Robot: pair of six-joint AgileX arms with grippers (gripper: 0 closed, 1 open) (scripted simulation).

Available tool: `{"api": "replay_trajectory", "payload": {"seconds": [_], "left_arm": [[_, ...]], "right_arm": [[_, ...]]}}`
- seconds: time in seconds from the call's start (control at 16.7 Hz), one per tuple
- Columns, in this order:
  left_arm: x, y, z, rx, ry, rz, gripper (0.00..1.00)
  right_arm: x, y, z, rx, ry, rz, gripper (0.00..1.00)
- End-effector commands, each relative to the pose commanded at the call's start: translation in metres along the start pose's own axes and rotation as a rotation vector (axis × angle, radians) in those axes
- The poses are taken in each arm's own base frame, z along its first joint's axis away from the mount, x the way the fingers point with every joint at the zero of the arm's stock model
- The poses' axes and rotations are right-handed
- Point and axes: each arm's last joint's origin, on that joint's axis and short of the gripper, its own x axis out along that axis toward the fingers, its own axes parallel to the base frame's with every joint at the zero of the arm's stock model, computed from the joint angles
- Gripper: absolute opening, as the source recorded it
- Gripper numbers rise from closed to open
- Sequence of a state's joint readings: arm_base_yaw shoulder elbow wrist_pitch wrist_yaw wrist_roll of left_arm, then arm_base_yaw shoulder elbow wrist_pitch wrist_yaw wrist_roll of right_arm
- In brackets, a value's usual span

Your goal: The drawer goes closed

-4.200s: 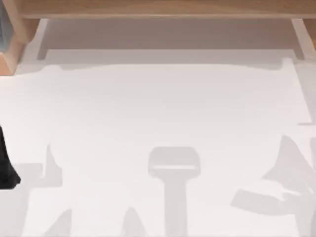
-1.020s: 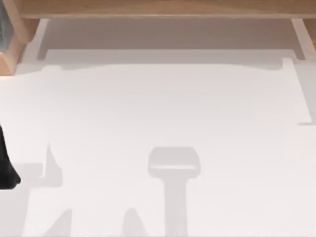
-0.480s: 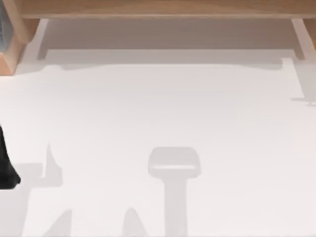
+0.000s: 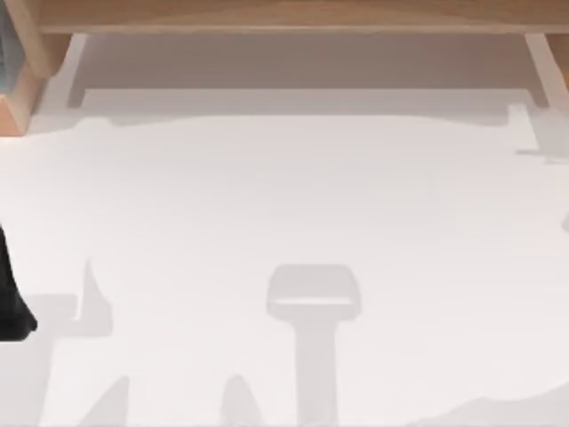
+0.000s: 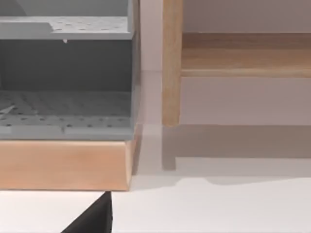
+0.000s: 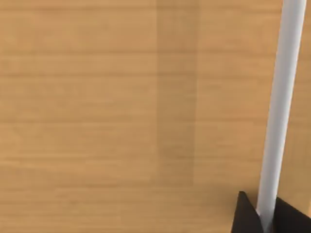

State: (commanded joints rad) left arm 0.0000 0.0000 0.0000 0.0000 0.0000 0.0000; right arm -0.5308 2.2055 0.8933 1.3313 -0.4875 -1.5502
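Note:
In the right wrist view the drawer front [image 6: 97, 116] is a light wooden panel seen from very close. A pale upright bar, the drawer's handle [image 6: 283, 87], runs down it. My right gripper [image 6: 266, 216] has its two black fingertips [image 6: 244, 216] pressed against either side of that bar, shut on it. A dark part of my left arm [image 4: 11, 294] rests at the table's left edge in the top view. One black fingertip [image 5: 92, 221] of it shows in the left wrist view, away from the drawer.
A wooden cabinet [image 4: 284, 16] runs along the far edge of the white table [image 4: 284, 196]. At the far left stands a wooden-framed unit with grey perforated shelves [image 5: 63, 104], next to a wooden post [image 5: 171, 63].
The right arm's shadow has shifted on the table's right side and a faint shadow now lies along the bottom right edge. The left arm has not moved.

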Motion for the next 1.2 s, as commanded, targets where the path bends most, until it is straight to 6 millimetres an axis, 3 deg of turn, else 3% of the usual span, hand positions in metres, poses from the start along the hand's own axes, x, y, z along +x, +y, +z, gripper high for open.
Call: {"api": "replay_trajectory", "payload": {"seconds": [0.18, 0.54, 0.96, 1.2], "left_arm": [[0.0, 0.0, 0.0, 0.0, 0.0, 0.0, 1.0], [0.0, 0.0, 0.0, 0.0, 0.0, 0.0, 1.0], [0.0, 0.0, 0.0, 0.0, 0.0, 0.0, 1.0], [0.0, 0.0, 0.0, 0.0, 0.0, 0.0, 1.0]], "right_arm": [[0.021, 0.003, 0.003, 0.007, 0.0, 0.014, 0.0], [0.024, 0.008, 0.002, 0.016, 0.007, 0.031, 0.0], [0.08, 0.002, 0.001, 0.006, 0.005, 0.01, 0.0], [0.084, 0.005, 0.003, 0.012, 0.005, 0.019, 0.0]]}}
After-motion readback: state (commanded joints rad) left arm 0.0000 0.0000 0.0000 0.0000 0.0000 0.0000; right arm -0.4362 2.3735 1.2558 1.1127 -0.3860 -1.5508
